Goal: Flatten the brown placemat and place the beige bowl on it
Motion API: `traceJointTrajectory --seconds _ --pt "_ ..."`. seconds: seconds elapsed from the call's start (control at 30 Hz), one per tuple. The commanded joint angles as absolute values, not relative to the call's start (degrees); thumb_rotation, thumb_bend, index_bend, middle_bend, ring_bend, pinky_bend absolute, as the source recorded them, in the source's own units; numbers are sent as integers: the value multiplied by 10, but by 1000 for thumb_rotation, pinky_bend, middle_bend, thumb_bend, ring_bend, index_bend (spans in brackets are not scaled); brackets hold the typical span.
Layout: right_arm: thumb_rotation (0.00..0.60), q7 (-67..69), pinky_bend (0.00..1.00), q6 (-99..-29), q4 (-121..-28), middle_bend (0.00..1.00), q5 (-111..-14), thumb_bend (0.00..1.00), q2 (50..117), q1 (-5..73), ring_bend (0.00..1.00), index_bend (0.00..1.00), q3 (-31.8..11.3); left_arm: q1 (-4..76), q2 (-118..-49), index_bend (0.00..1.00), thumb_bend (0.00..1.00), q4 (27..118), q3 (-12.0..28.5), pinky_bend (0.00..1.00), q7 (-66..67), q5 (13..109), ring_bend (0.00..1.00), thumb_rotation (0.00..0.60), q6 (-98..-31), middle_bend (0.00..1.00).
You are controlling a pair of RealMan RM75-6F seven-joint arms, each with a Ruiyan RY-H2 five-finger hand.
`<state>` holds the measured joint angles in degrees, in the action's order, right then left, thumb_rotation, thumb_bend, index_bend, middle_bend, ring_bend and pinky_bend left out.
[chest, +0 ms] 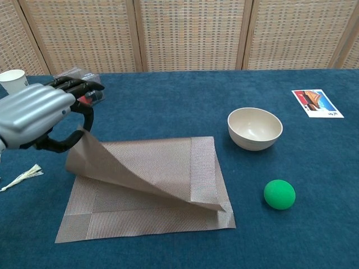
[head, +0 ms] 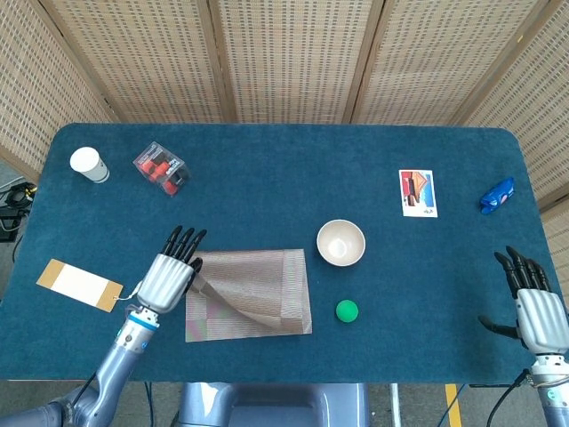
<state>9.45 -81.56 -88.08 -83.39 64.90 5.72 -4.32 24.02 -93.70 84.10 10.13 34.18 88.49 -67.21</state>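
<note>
The brown placemat point(head: 267, 285) point(chest: 162, 168) lies folded on the blue table, near the front edge left of centre. My left hand point(head: 169, 271) point(chest: 39, 115) pinches a corner of its top layer and holds that corner up above the mat's far left side, so the layer peels away from the one beneath. The beige bowl point(head: 341, 242) point(chest: 254, 128) stands upright and empty to the right of the mat, apart from it. My right hand point(head: 536, 307) hovers with fingers spread at the table's front right edge, holding nothing; the chest view does not show it.
A green ball point(head: 347, 310) point(chest: 279, 194) lies just front-right of the mat. A picture card point(head: 418, 193) and a blue object point(head: 497, 195) sit far right. A white cup point(head: 89, 165), a clear box of red parts point(head: 161, 168) and a tagged card point(head: 78, 284) occupy the left.
</note>
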Motion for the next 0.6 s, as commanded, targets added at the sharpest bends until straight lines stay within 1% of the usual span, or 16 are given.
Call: traceJointTrajectory --seconds 0.03,0.23,0.37,0.6 --pt "600 90 0 -812 -875 0 -827 90 653 60 0 68 -48 281 -928 582 561 843 152 0 365 833 0 600 -638 0" --pt "600 84 0 -810 -867 0 -817 90 658 62 0 69 -55 327 -934 590 561 803 195 0 383 769 0 600 -602 0" --pt "600 74 0 -818 -865 0 -818 90 661 61 0 68 -58 366 -941 591 559 757 219 0 393 723 0 600 -575 0" --pt "600 63 0 -820 -858 0 -818 90 668 63 0 68 -60 415 -960 588 557 672 229 0 409 685 0 600 -563 0"
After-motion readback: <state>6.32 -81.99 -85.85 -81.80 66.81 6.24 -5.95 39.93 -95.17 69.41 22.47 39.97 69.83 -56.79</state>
